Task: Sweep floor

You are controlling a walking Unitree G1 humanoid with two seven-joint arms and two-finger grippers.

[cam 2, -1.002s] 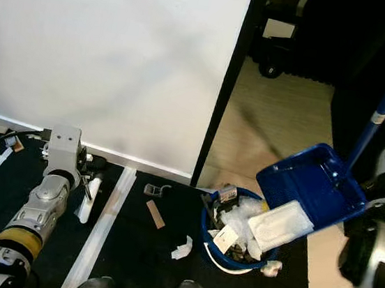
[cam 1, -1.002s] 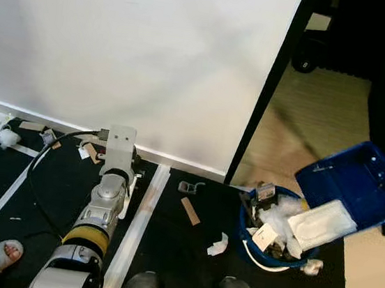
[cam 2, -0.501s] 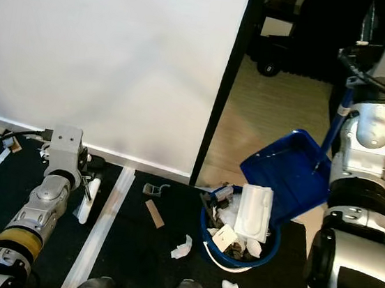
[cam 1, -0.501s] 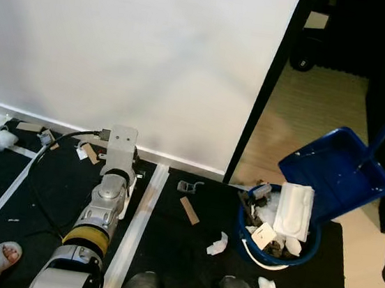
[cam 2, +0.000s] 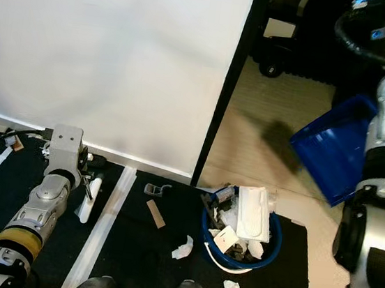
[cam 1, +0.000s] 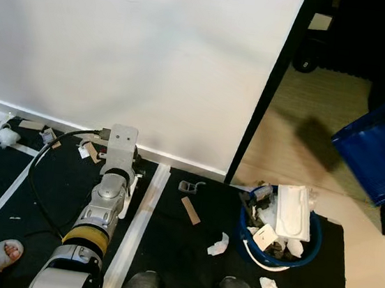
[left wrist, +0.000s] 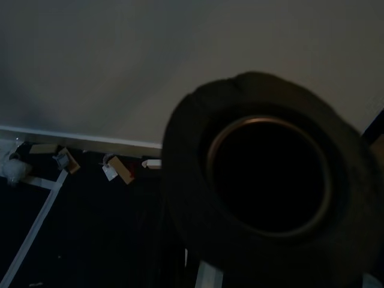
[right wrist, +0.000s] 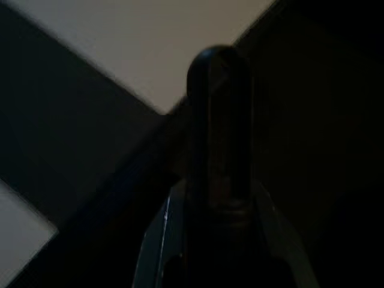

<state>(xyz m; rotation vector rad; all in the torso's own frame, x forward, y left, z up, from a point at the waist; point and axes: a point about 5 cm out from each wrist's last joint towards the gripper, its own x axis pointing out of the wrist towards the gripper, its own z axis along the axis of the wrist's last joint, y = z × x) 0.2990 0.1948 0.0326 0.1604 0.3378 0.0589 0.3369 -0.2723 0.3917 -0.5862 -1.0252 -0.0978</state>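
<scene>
Head stereo pair looking steeply down, sharing blue bucket [cam 1: 280, 228] and white wall [cam 2: 106, 49]; left wrist view facing wall base closely; right wrist view pointing along dark handle [right wrist: 219, 138].

No readable text, labels, brands or numbers on anything in view.
</scene>
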